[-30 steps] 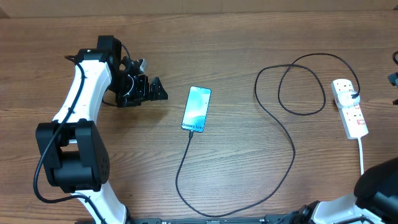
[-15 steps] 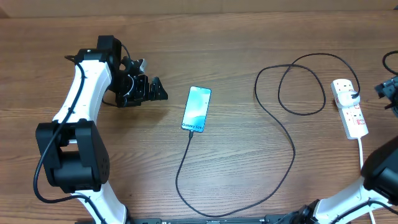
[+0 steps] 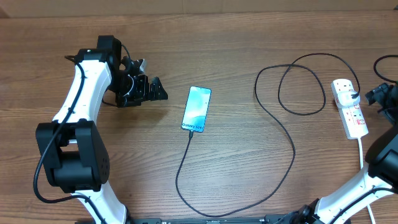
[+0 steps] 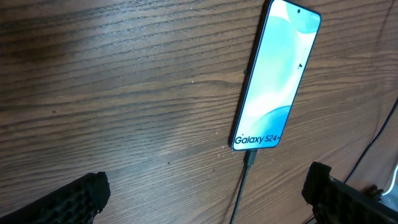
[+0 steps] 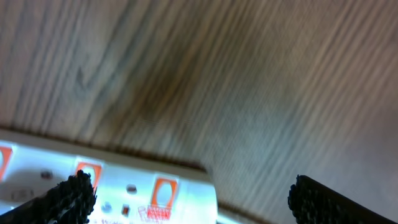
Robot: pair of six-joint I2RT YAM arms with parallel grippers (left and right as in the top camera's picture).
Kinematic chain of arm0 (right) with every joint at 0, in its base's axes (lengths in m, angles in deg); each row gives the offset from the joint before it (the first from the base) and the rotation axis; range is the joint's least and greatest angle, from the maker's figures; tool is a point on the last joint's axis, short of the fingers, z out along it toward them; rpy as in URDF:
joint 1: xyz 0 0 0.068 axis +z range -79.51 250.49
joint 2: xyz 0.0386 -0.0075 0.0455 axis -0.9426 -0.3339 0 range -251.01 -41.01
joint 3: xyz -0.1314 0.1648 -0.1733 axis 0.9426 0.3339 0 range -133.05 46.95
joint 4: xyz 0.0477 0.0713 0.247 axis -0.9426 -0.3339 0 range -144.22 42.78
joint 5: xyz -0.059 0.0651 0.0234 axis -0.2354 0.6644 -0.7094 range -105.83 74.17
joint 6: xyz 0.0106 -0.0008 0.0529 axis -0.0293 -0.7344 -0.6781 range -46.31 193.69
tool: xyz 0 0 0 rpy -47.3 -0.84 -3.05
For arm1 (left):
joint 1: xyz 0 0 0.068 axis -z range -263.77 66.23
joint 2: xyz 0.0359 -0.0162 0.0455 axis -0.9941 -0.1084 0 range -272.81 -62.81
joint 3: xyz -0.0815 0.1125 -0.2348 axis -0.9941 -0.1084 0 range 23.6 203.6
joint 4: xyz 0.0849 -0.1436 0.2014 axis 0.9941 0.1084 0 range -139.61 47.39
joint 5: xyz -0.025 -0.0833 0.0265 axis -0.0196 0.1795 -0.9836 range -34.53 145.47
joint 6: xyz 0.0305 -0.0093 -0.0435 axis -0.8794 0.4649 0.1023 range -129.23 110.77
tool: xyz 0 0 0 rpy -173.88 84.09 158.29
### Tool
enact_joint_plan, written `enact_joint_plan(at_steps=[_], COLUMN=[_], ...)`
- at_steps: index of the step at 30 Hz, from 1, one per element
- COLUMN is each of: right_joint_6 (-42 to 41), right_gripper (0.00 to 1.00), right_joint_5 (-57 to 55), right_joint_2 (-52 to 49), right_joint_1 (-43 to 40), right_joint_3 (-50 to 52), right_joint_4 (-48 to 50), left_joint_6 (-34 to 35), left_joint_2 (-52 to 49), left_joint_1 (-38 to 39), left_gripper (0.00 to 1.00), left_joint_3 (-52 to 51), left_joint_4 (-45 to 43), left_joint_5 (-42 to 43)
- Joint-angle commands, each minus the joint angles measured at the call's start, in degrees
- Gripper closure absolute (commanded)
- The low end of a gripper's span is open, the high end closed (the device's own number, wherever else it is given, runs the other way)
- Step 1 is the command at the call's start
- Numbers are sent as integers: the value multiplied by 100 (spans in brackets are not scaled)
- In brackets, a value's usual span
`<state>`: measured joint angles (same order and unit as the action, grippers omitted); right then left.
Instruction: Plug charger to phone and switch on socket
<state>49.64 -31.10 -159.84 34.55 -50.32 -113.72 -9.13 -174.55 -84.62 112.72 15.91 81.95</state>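
Overhead, the phone [image 3: 196, 109] is lying mid-way along the desk [image 3: 236, 50] with the charger [image 3: 292, 143] seated in its near end, so the plugging looks done. The left hand [image 3: 160, 90] is hanging wide open and empty, left of the phone. The right hand [image 3: 378, 95] is hovering open and empty just right of the socket [image 3: 349, 116], probably lining up on its red switches [image 5: 163, 191]. The charger's loops are lying left of the socket, blocking nothing.

Matt brown wood-grain tabletop [image 3: 249, 37]. Phone [image 3: 196, 109] with a glossy, smooth glass-like screen. Socket [image 3: 349, 112] of smooth white plastic. Charger [image 3: 293, 144] cable black, matt, rubbery-looking.
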Motion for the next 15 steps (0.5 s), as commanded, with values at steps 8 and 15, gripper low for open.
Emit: enact_joint_plan(at_steps=[8,15], right_joint_6=[155,190], right_gripper=[0,0], right_joint_5=[433,688], right_joint_2=[-68,-68], right_joint_1=[-31,-31], right_joint_3=[719,809], right_joint_4=[1051,1287], left_joint_6=[13,13], left_joint_2=[129,129], left_joint_1=[15,11], left_gripper=[0,0], left_joint_3=[9,9], left_joint_4=[-2,-2], left_joint_5=[-11,-13])
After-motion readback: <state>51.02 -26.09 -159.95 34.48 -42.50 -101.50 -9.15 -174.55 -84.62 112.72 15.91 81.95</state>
